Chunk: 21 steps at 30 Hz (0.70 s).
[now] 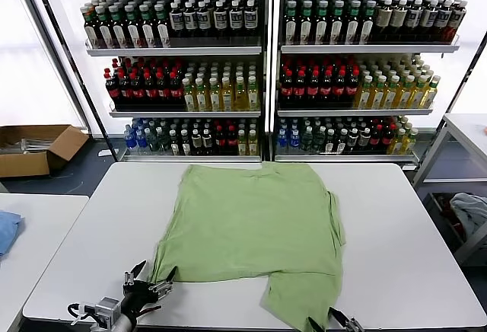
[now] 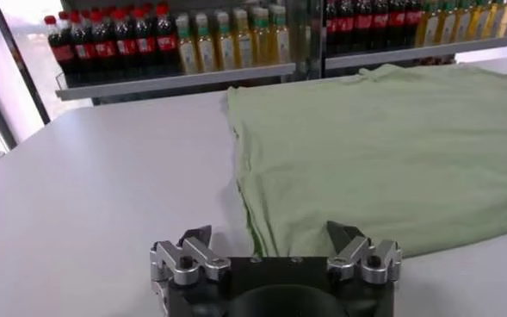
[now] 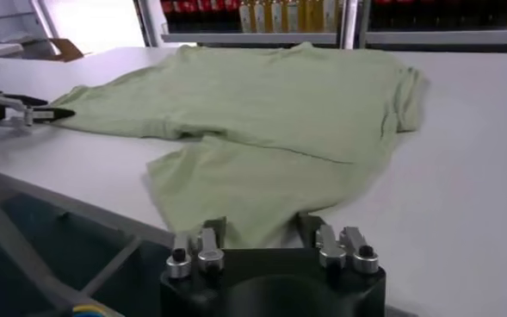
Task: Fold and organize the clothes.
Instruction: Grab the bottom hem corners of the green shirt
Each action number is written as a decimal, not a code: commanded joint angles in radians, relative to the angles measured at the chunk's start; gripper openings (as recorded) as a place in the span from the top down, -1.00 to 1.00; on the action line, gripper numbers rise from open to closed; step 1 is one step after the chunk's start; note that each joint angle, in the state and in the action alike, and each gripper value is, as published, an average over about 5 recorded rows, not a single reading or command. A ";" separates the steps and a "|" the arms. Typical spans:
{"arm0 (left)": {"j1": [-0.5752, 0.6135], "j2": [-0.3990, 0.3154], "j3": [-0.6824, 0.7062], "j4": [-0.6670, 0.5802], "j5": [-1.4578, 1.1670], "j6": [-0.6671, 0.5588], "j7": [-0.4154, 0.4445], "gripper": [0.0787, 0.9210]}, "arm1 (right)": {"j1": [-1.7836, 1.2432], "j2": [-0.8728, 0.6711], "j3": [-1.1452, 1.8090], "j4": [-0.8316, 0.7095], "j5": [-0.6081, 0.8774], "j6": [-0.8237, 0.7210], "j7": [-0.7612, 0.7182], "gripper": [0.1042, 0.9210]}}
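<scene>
The clothes are one light green shirt (image 1: 251,218), spread flat on the white table (image 1: 411,256), with a folded flap hanging toward the near edge. My left gripper (image 1: 154,275) is at the shirt's near left corner. In the left wrist view it (image 2: 270,234) is open, the shirt (image 2: 382,146) hem lying just ahead between its wide-set fingers. My right gripper (image 1: 326,320) is at the table's near edge by the flap. In the right wrist view it (image 3: 262,226) is open, its fingers straddling the shirt (image 3: 270,112) hem. The left gripper (image 3: 51,113) also shows there, far off.
Shelves of bottles (image 1: 266,73) stand behind the table. A cardboard box (image 1: 34,148) lies on the floor at the far left. A blue cloth (image 1: 6,229) rests on a side table at the left. A pale grey cloth (image 1: 472,214) sits low at the right.
</scene>
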 commanded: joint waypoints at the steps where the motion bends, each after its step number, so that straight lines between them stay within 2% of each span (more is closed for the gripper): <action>1: 0.008 -0.010 0.012 0.013 0.004 0.005 -0.006 -0.44 | 0.008 0.012 -0.027 -0.021 -0.006 0.007 -0.015 0.16; 12: 0.032 -0.023 0.017 -0.034 0.012 -0.004 -0.002 0.32 | 0.020 0.063 -0.030 -0.034 0.029 0.090 -0.039 0.92; 15: 0.038 -0.025 0.016 -0.054 0.011 -0.003 0.000 0.53 | 0.009 0.077 -0.024 -0.007 0.057 0.135 -0.063 1.00; 21: 0.064 -0.032 0.004 -0.110 0.016 0.000 -0.001 0.91 | -0.057 0.078 0.015 0.064 0.125 0.183 -0.098 1.00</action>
